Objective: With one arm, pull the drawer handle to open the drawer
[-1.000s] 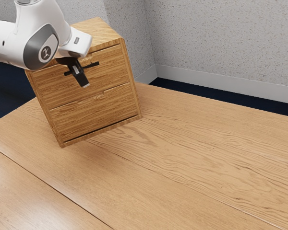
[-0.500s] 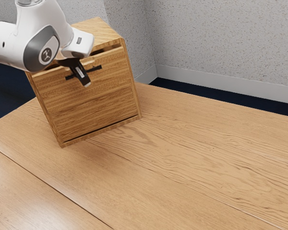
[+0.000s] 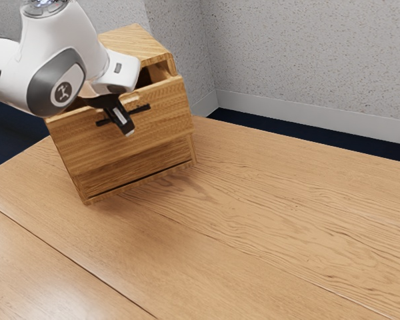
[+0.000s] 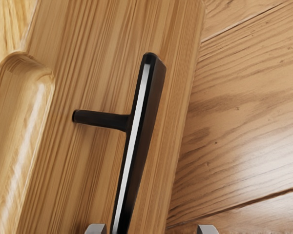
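Observation:
A wooden cabinet [image 3: 130,163] stands at the table's back left in the exterior view. Its top drawer [image 3: 157,110] is pulled partly out, with a dark gap behind its front. My gripper [image 3: 123,119] comes down over the drawer's black handle [image 3: 137,109]. In the wrist view the handle [image 4: 136,141] runs between my two fingertips [image 4: 95,228]. One fingertip sits close beside the bar on the drawer-front side; the other stands well apart from it on the outer side, so the gripper [image 4: 151,228] is open around the handle. The lower drawer [image 3: 137,167] is closed.
The wide wooden table [image 3: 267,220] stretches to the exterior view's right and front. A grey wall [image 3: 307,47] with a white skirting board runs behind it. The white arm [image 3: 50,67] covers the cabinet's upper left corner.
The top drawer has slid out of the cabinet toward the exterior view's right and front. My hand moved the same way with the handle between its fingers.

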